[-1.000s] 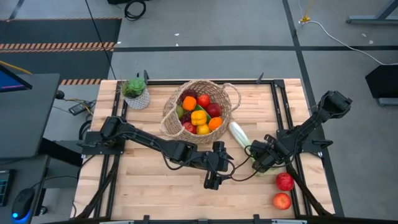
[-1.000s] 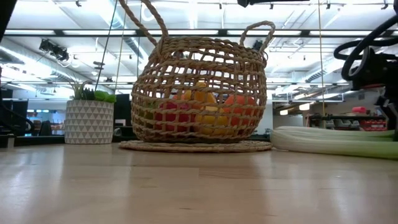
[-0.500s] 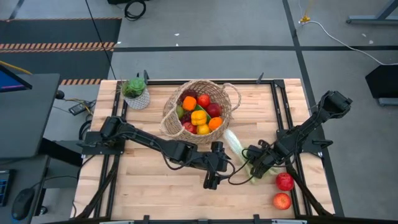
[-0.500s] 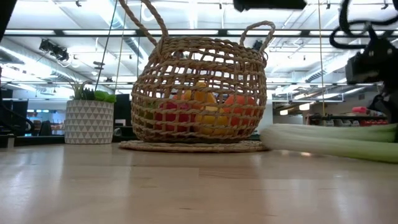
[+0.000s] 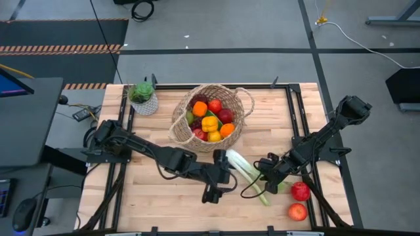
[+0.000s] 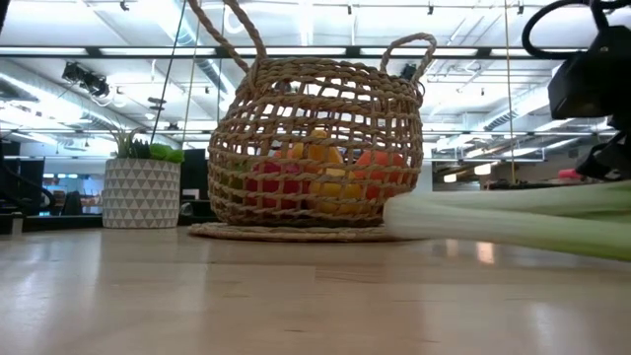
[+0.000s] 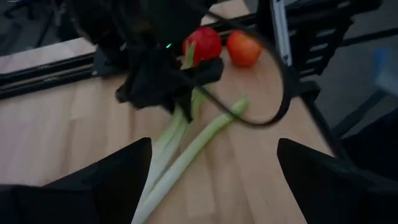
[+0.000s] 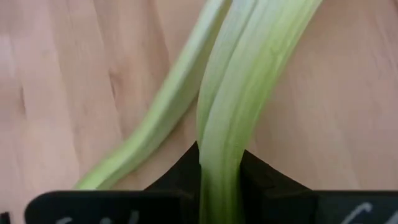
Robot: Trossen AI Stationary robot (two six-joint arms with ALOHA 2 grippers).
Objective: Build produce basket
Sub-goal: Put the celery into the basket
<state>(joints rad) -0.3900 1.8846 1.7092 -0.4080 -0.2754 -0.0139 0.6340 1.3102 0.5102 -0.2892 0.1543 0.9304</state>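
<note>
The woven basket (image 5: 209,119) stands at the table's far middle and holds several pieces of produce: oranges, red apples, yellow fruit. A long leek (image 5: 244,174) lies slantwise in front of it, white end (image 5: 231,157) toward the basket and green leaves toward the near edge. My right gripper (image 5: 270,172) is shut on the leek's green part. My left gripper (image 5: 211,191) hovers open just left of the leek, which shows between its fingers (image 7: 118,180) farther off. Two red apples (image 5: 300,191) (image 5: 296,211) rest on the table at the near right. My right gripper pinches the leek's thick green leaf bundle (image 8: 219,146) between its two fingers, well away from the white end. The fingers slant down from the table's right and lie across the leek. A thinner leaf (image 8: 155,124) splays off beside the hold. The leek (image 6: 493,219) stretches low over the table toward the basket.
A small white pot with a green plant (image 5: 143,98) stands at the far left. Dark rails (image 5: 295,118) run along the table's sides. A black cable loops from my right arm (image 5: 249,190) over the leek. Bare wood lies at the near left.
My right gripper has drawn the leek toward the table's left and near edge. The leek has turned: its white end now lies in front of the basket and its green end nearer the front. My left gripper has backed off toward the left and risen.
</note>
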